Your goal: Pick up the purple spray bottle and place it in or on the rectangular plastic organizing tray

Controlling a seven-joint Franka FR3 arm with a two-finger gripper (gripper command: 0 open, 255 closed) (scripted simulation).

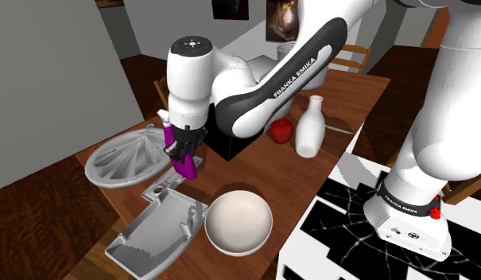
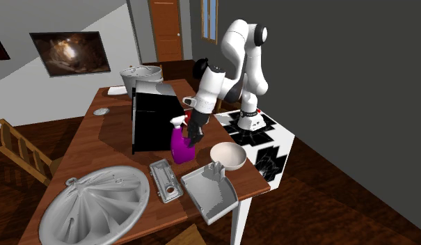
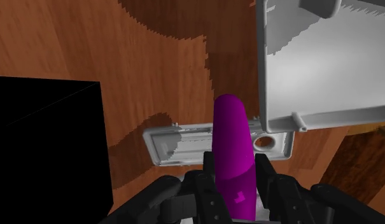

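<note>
My gripper (image 1: 183, 153) is shut on the purple spray bottle (image 1: 185, 168), gripping its upper part while the body hangs down. In the wrist view the black fingers (image 3: 266, 175) clasp the bottle (image 3: 233, 143) from both sides. The bottle (image 2: 179, 146) hangs over the far end of a small flat rectangular grey tray (image 1: 167, 188) (image 2: 165, 179) (image 3: 181, 143) with a round hole. I cannot tell whether the bottle touches it. A larger grey tray with raised walls (image 1: 155, 231) (image 2: 210, 191) (image 3: 324, 63) lies just in front of the small one, at the table's near corner.
A black box (image 1: 229, 145) (image 2: 152, 118) stands close behind the gripper. A white bowl (image 1: 238, 221) (image 2: 228, 156) sits beside the larger tray. A big round ribbed grey dish (image 1: 122, 157) (image 2: 97, 205) lies at the table's end. A white vase (image 1: 308, 127) and red apple (image 1: 281, 130) stand farther back.
</note>
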